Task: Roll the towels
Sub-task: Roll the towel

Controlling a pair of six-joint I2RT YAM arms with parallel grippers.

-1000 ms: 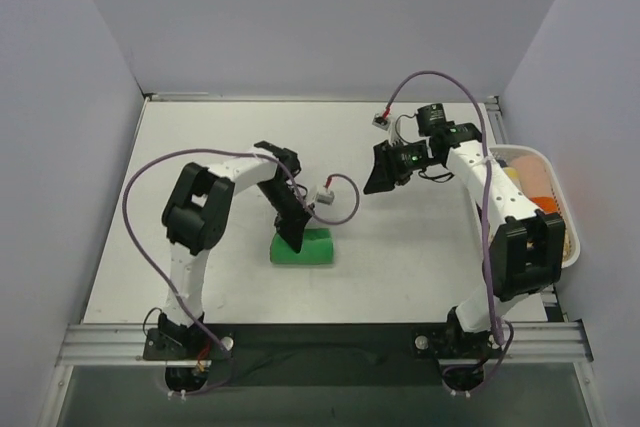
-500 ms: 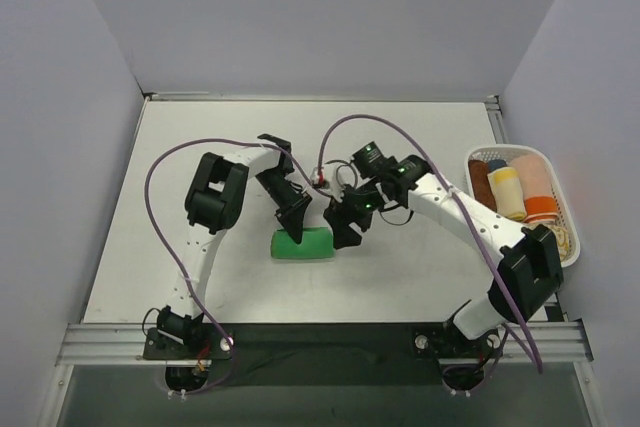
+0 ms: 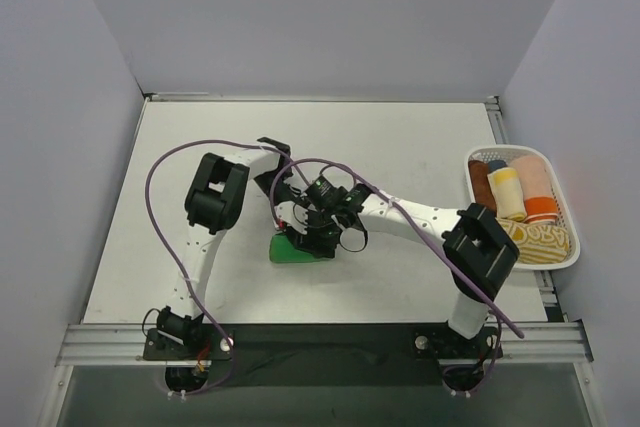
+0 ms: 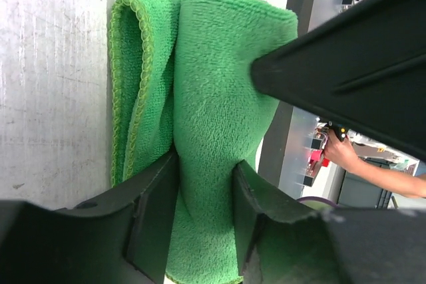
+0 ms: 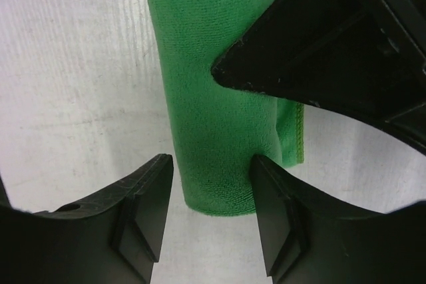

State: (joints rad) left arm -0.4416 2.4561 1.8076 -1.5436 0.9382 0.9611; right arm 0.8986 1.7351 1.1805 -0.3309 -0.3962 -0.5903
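A green towel [image 3: 292,252] is seen lying on the white counter [image 3: 420,137], a little left of the middle and towards the near side. It is folded over into a thick, loose roll, with a stitched edge showing along one side in the left wrist view. The left gripper [image 4: 203,221] is partly open around one end of this roll. The cloth lies between the two black fingers [image 4: 153,217] and bulges wider beyond them. The right gripper [image 5: 212,197] is brought in over the same towel from the right, so that both are crowded together above it in the top view. Its fingers [image 5: 143,217] are held spread, one on each side of the roll's end, and it cannot be told whether they press the cloth. A white slatted basket [image 3: 510,150] is set at the right edge of the counter, well apart from the towel, with several rolled cloths [image 3: 507,192] packed inside it.
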